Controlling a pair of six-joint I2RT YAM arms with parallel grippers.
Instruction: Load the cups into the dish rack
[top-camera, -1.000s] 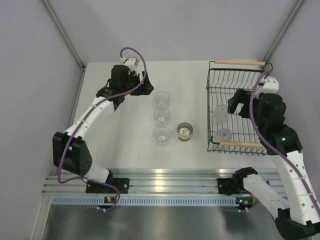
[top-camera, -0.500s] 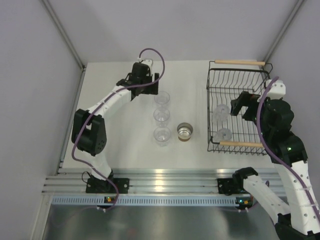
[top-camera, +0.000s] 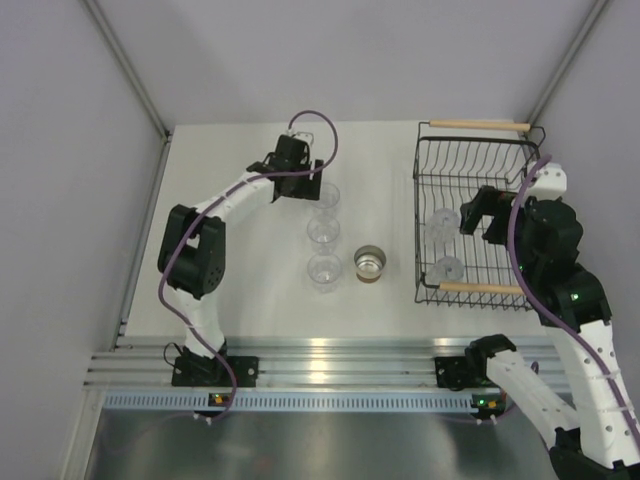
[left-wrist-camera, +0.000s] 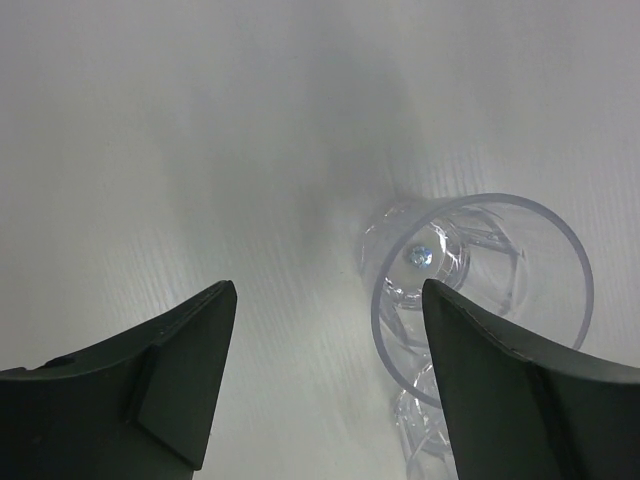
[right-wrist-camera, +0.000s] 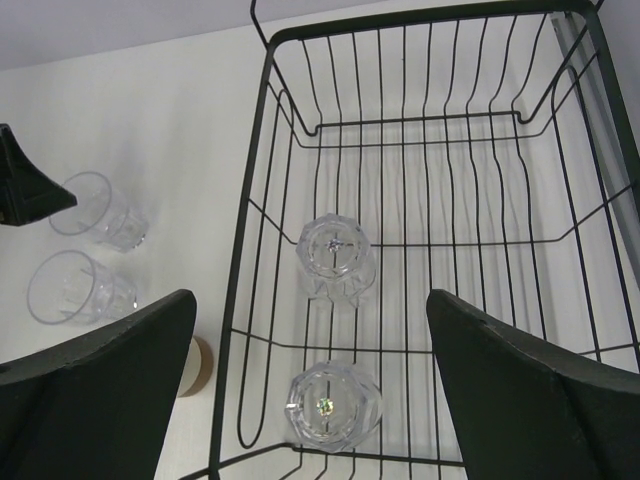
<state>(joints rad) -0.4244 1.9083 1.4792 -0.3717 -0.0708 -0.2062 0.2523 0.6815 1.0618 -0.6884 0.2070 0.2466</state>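
Three clear cups stand upright in a row mid-table: far (top-camera: 323, 197), middle (top-camera: 322, 232), near (top-camera: 324, 272). The silver-and-tan cup (top-camera: 371, 263) stands right of the near one. My left gripper (top-camera: 306, 189) is open and empty beside the far cup, which shows by its right finger in the left wrist view (left-wrist-camera: 480, 290). The black wire dish rack (top-camera: 422, 215) at the right holds two clear cups upside down (right-wrist-camera: 337, 256) (right-wrist-camera: 333, 407). My right gripper (top-camera: 470, 214) is open and empty above the rack.
The rack has wooden handles at its far end (top-camera: 478, 125) and near end (top-camera: 482, 288). Grey walls enclose the table at the back and sides. A metal rail (top-camera: 330, 360) runs along the near edge.
My left arm has moved down beside the far clear cup. My right gripper has barely shifted above the rack.
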